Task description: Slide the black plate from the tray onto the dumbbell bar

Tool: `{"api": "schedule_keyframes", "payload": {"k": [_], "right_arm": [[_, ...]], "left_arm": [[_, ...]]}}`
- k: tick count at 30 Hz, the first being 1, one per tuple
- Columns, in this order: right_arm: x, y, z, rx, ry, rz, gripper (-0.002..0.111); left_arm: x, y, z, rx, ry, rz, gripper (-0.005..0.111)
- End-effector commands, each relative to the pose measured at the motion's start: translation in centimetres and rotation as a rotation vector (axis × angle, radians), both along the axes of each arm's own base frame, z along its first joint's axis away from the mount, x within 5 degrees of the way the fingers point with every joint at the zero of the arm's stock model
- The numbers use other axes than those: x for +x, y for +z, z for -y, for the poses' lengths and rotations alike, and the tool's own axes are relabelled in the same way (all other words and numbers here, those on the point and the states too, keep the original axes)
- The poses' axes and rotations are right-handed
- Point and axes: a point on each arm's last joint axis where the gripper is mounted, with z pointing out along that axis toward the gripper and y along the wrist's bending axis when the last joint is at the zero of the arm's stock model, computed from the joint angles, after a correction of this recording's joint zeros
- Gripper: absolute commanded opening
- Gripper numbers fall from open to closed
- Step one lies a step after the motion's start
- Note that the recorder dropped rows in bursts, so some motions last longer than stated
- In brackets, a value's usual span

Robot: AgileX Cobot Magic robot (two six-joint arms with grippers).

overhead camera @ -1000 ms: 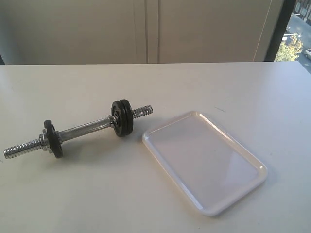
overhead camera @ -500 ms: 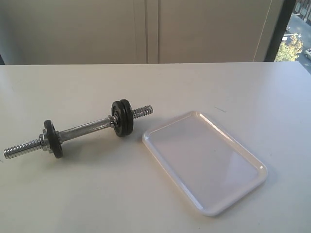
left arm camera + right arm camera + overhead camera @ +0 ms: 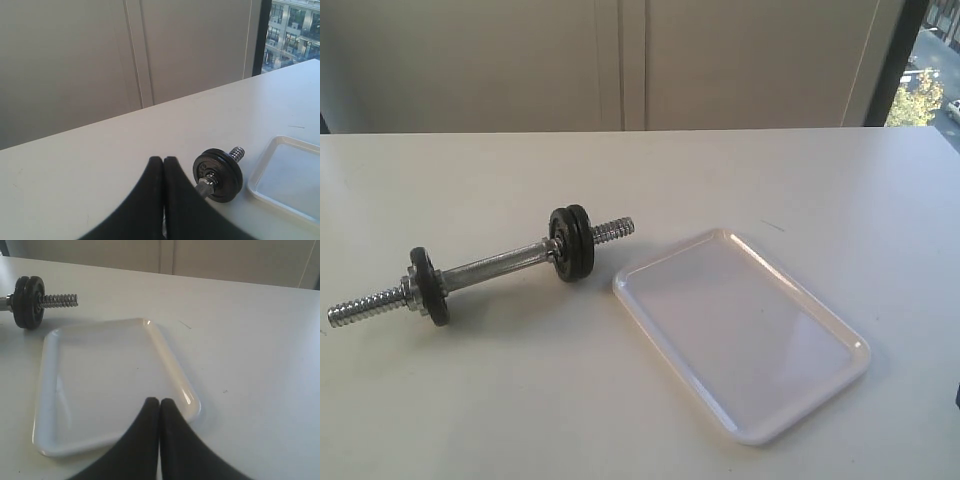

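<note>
1. Black plate [image 3: 581, 241] is on the dumbbell bar [image 3: 495, 264], not on the tray [image 3: 740, 330]. It is the outer disc of a pair pressed together near the bar's right threaded end; the two shades are hard to tell apart.
2. The exterior view alone shows the whole bar lying on the white table [image 3: 620, 170]. It runs slantwise, with a single grey-black disc [image 3: 428, 286] near the left threaded end and bare thread jutting beyond both sides.
3. That view shows only a dark bit of the right gripper, at its right edge. The tray lies just right of the bar, apart from it, with nothing in it.
4. The left wrist view sees the pair of discs end-on, the inner disc [image 3: 218, 174] facing the camera with a nut against its centre. The thread pokes out behind it. Only one end of the tray appears, and the bar's left end is out of sight.
5. The left gripper [image 3: 163, 161] has its two black fingers pressed together, holding nothing, up off the table and well away from the discs.
6. The right wrist view looks down on the whole tray, with the disc pair and thread off at one corner of the picture.
7. The right gripper [image 3: 159, 402] is likewise closed finger to finger and empty, up off the table to the right of the tray.
8. Only the left wrist and exterior views catch the window [image 3: 292, 27] and the buildings outside.
</note>
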Motion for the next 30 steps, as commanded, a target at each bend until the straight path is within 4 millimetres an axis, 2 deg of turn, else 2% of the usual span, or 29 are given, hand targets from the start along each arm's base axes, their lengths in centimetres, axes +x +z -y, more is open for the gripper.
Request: {"api": "schedule_keyframes", "payload": {"k": [1, 26, 30], "right_arm": [[0.01, -0.01, -0.02, -0.002, 0.005, 0.017, 0.0], [0.01, -0.01, -0.02, -0.002, 0.005, 0.017, 0.0], [0.01, -0.01, -0.02, -0.002, 0.005, 0.017, 0.0]], "left_arm": [[-0.15, -0.11, -0.02, -0.022, 0.002, -0.005, 0.0], [-0.15, -0.11, -0.02, -0.022, 0.002, -0.005, 0.0], [-0.02, -0.82, 0.05, -0.133, 0.016, -0.056, 0.0]]}}
